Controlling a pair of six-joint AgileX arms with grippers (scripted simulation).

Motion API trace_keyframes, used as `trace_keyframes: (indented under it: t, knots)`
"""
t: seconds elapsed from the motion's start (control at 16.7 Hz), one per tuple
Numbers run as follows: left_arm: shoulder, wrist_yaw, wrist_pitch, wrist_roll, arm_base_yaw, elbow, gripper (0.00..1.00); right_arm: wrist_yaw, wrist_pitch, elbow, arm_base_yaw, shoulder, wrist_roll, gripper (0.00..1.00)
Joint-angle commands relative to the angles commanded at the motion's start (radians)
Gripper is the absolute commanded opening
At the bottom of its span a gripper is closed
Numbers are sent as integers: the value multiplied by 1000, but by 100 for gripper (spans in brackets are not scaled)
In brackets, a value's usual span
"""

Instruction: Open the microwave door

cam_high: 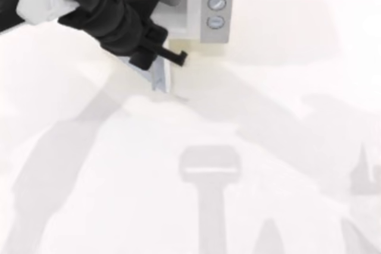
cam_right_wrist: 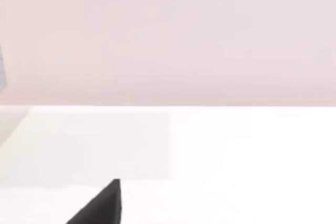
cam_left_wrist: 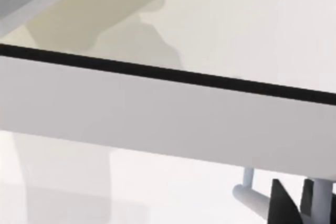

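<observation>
The microwave (cam_high: 205,13) stood at 12 o'clock. Its door (cam_high: 159,77) was swung out toward 6. The left gripper (cam_high: 172,56) clasped the door's handle, apparently to pull.

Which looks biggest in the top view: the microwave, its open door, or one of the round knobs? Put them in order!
1. The microwave, partly hidden by the left arm.
2. The microwave door, swung open and seen edge-on.
3. The knobs: upper knob and lower knob look alike.
</observation>
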Motion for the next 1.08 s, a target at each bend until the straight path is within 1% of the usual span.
trace_keyframes:
  t: [0.9, 1.08]
  knots:
    - [0, 0, 0, 0, 0, 0, 0, 0, 0, 0, 0, 0, 0, 100]
    - [-3, 14, -3, 12, 1, -9, 0, 0, 0, 0, 0, 0, 0, 100]
